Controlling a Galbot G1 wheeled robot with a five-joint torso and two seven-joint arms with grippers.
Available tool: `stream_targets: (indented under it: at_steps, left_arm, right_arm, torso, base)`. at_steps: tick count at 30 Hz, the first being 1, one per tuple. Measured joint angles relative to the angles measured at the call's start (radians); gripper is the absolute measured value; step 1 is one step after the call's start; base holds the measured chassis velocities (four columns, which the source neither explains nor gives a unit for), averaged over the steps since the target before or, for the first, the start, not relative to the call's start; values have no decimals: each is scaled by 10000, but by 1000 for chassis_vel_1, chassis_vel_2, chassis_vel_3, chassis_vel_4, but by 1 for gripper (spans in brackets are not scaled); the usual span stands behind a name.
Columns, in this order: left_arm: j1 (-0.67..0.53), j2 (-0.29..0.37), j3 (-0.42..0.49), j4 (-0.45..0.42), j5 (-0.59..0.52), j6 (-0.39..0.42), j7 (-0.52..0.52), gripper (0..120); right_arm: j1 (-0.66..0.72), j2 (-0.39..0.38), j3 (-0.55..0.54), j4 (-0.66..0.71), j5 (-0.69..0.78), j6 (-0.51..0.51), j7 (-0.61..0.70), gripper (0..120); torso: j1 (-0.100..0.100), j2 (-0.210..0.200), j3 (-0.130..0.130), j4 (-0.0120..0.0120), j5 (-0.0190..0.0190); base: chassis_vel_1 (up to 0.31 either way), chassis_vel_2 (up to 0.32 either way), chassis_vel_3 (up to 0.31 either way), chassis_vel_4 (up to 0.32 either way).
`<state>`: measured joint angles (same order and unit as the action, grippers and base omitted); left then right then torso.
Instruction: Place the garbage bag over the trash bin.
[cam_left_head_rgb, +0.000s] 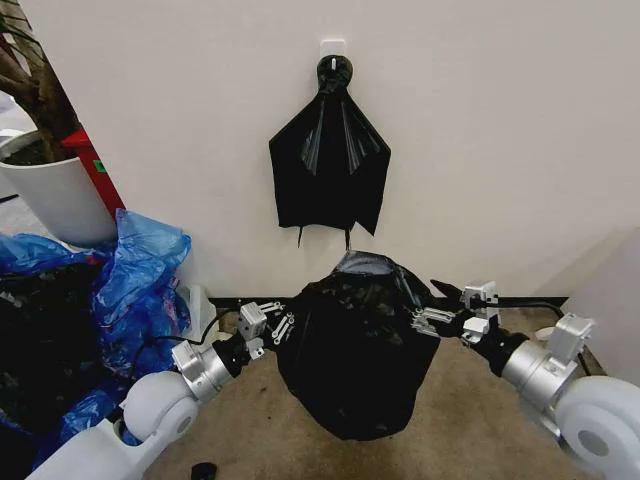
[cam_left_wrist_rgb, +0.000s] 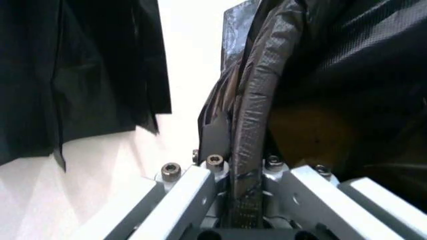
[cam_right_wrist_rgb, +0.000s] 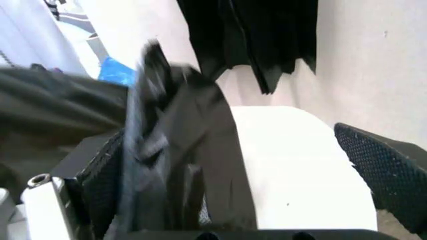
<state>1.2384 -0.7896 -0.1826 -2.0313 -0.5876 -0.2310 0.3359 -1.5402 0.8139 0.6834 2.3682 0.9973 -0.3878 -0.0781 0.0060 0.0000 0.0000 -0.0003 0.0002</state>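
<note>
The black glossy garbage bag (cam_left_head_rgb: 350, 350) hangs in the middle in front of the wall, stretched between both grippers. My left gripper (cam_left_head_rgb: 275, 325) is at its left side, shut on a bunched fold of the garbage bag (cam_left_wrist_rgb: 250, 125) that runs between the left gripper (cam_left_wrist_rgb: 243, 190) fingers. My right gripper (cam_left_head_rgb: 437, 305) is at the bag's right side and stands open. In the right wrist view the garbage bag (cam_right_wrist_rgb: 180, 150) drapes over one finger, while the other finger (cam_right_wrist_rgb: 387, 175) is bare and apart. Between them shows a rounded white surface, apparently the trash bin (cam_right_wrist_rgb: 300, 170).
A fan-shaped black plastic bundle (cam_left_head_rgb: 330, 160) hangs from a wall hook above the bag. Blue plastic bags (cam_left_head_rgb: 140, 270) pile up at the left, with a white plant pot (cam_left_head_rgb: 55, 195) behind them. A black baseboard runs along the wall's foot. Bare floor lies below the bag.
</note>
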Motion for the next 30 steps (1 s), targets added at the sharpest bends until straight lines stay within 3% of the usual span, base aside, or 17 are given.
stream_targets:
  at_steps: [13, 14, 18, 21, 30]
  left_arm:
    - [-17, -43, -91, 500, 237, -76, -21, 0]
    - [-38, -71, -89, 616, 381, -115, -31, 0]
    - [-4, -97, -5, 635, 811, -256, -8, 0]
    - [-75, -122, 144, 568, 1419, -440, 9, 0]
    - [-118, 61, 275, 188, 2101, -723, 291, 0]
  right_arm:
    - [-214, -806, 1220, 5, 2604, -574, -295, 100]
    - [-207, -908, 1501, 90, 3603, -808, -206, 100]
    - [119, -1020, 1526, 360, 4727, -984, 596, 100]
    - [670, -1058, 836, 626, 5366, -1352, 1937, 100]
    - [846, -1084, 462, 359, 4563, -2426, 3259, 100]
  torso:
    - [0, 0, 0, 0, -3]
    - [0, 0, 0, -2, -3]
    - [0, 0, 0, 1, -2]
    - [0, 0, 0, 3, -2]
    - [0, 0, 0, -1, -1]
  base:
    - [0, 0, 0, 0]
    - [0, 0, 0, 0]
    - [0, 0, 0, 0]
    - [0, 0, 0, 0]
    - [0, 0, 0, 0]
